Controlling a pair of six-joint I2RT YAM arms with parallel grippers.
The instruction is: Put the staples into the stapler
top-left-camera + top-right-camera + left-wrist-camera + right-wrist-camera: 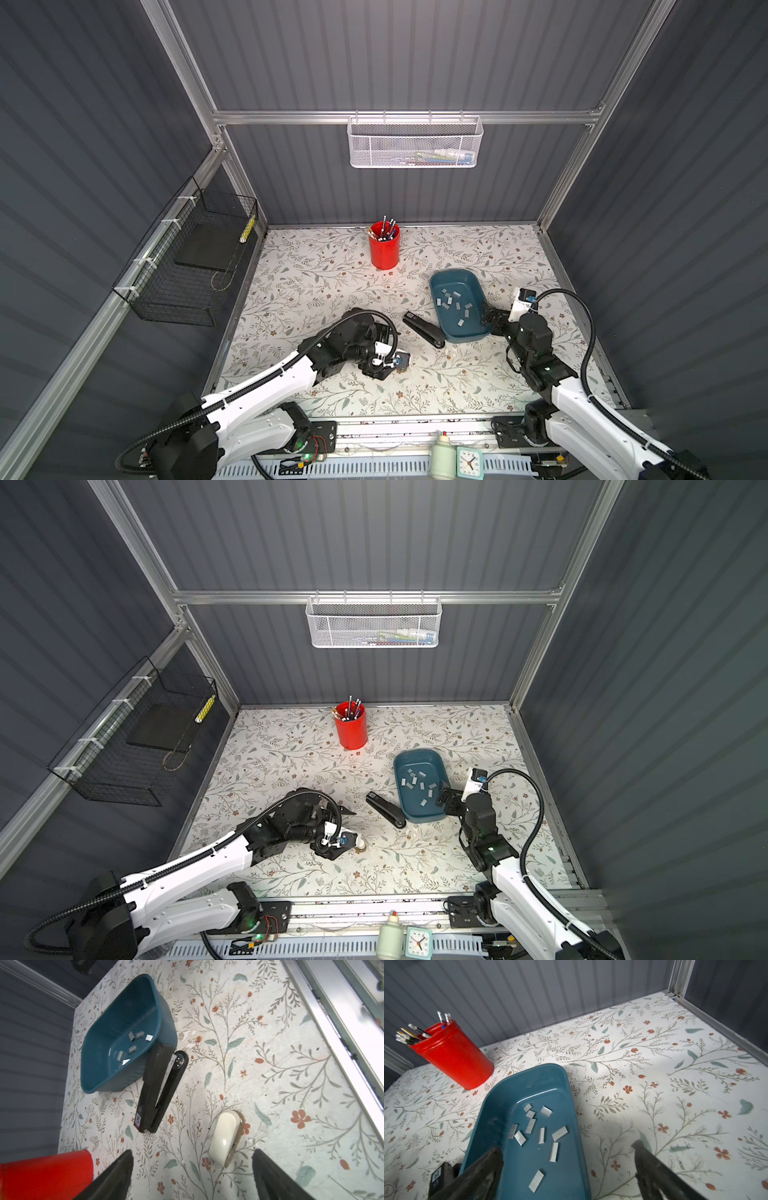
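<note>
The black stapler point(423, 329) point(385, 809) point(158, 1088) lies closed on the floral table against the left side of a blue tray point(436, 282) point(400, 762) point(99, 1068) point(571, 1088). Several grey staples point(453, 303) point(417, 783) point(133, 1043) point(542, 1132) lie loose in the tray. My left gripper point(397, 353) point(355, 833) point(192, 1151) is open and empty, low over the table to the left of the stapler. My right gripper point(494, 320) point(446, 800) point(566, 1146) is open and straddles the tray's right wall, one finger over the inside. It holds nothing.
A small white and beige object point(225, 1136) point(360, 845) lies on the table close to the left gripper. A red cup of pens point(384, 249) point(452, 1057) stands at the back. Baskets hang on the back wall point(415, 141) and left wall point(187, 266). A bottle point(442, 457) and a clock point(469, 461) stand at the front rail.
</note>
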